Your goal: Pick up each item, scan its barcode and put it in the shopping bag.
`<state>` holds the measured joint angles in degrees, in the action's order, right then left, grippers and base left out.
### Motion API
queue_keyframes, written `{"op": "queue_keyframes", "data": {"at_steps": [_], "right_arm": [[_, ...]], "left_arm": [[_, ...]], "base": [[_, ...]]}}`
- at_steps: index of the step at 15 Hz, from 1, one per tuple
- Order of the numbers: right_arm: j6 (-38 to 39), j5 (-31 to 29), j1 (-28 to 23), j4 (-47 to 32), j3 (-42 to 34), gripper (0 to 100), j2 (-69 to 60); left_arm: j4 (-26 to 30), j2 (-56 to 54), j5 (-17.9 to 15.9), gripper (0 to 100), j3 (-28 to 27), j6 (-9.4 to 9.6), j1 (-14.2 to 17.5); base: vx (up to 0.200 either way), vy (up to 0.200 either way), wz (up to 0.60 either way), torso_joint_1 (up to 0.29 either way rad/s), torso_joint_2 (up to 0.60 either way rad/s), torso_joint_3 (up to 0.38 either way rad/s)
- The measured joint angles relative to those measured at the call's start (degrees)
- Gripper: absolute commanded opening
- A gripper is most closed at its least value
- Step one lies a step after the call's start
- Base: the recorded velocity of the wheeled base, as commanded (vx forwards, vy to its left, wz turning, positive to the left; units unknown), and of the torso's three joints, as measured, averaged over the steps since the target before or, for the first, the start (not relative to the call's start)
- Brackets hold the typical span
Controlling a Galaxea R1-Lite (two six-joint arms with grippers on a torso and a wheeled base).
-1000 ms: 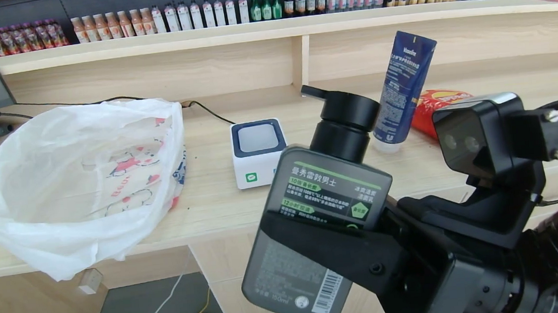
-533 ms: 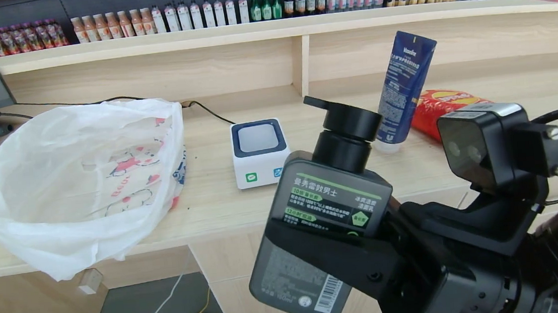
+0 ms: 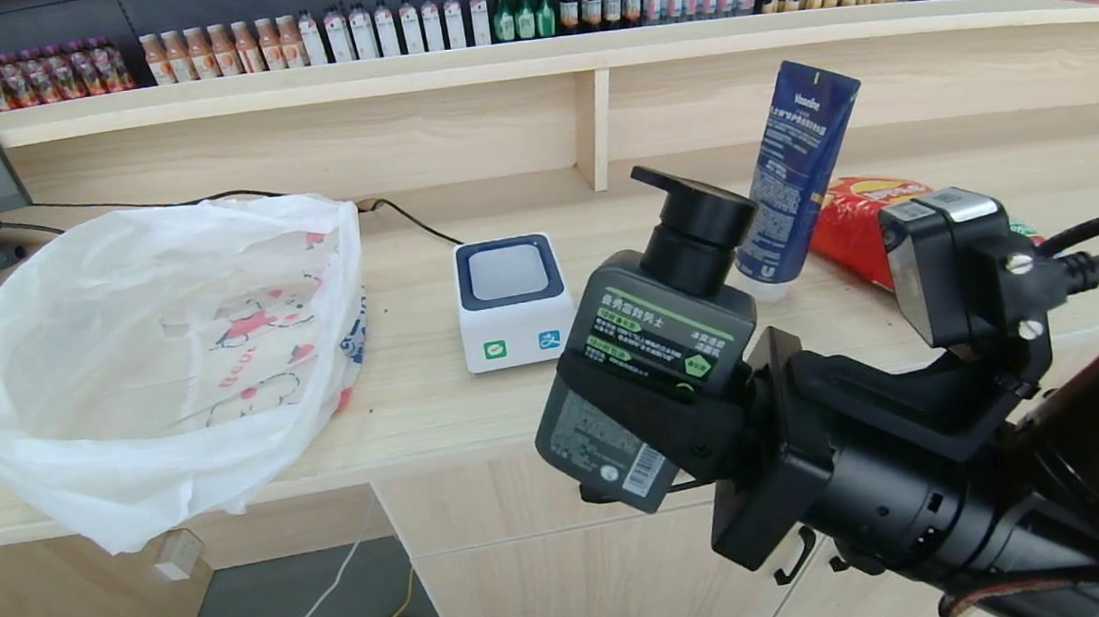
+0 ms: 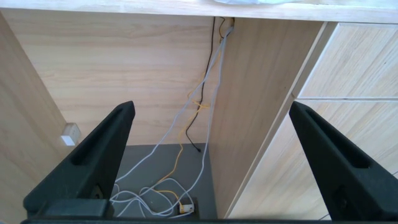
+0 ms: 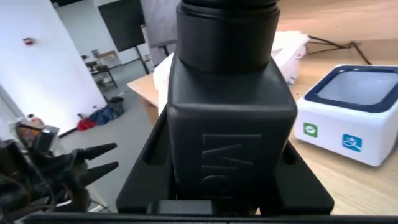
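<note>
Pale wooden counter (image 3: 439, 405) holds an unbagged blue tube (image 3: 794, 172) and red snack packet (image 3: 856, 216) at upper right, while the right gripper (image 3: 665, 402) pinches a dark grey pump bottle (image 3: 674, 333), apparently unscanned, at lower centre near the white cube scanner (image 3: 512, 297).

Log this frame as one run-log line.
right end effector: shut on black pump bottle, right of barcode scanner | left end effector: open, below counter edge | shopping bag: open on counter

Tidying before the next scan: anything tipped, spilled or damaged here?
No spill or damage shows. Only the shopping bag sags over the counter edge, and the blue tube stands tilted on its cap.
</note>
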<state>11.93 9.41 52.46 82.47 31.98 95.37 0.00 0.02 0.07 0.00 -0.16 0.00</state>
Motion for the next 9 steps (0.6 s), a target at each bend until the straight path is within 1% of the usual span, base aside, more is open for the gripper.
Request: {"op": "queue_keyframes", "data": {"at_steps": [1, 4, 6, 9], "right_arm": [[-1.89, -2.79, -0.11, -0.41, 0.21, 0, 0.24], [-6.13, -8.3, -0.11, -3.1, 0.74, 0, 0.68], [-11.56, -11.26, -0.11, -4.99, 3.22, 0, 0.91], [-16.58, -19.37, -0.11, -7.25, 8.09, 0, 1.71]], "left_arm": [[0.0, 0.0, 0.0, 100, 0.0, 0.0, 0.0], [0.0, 0.0, 0.0, 100, 0.0, 0.0, 0.0], [0.0, 0.0, 0.0, 100, 0.0, 0.0, 0.0], [0.0, 0.0, 0.0, 100, 0.0, 0.0, 0.0]], "base": [[0.0, 0.0, 0.0, 0.0, 0.0, 0.0], [0.0, 0.0, 0.0, 0.0, 0.0, 0.0], [0.0, 0.0, 0.0, 0.0, 0.0, 0.0], [0.0, 0.0, 0.0, 0.0, 0.0, 0.0]]}}
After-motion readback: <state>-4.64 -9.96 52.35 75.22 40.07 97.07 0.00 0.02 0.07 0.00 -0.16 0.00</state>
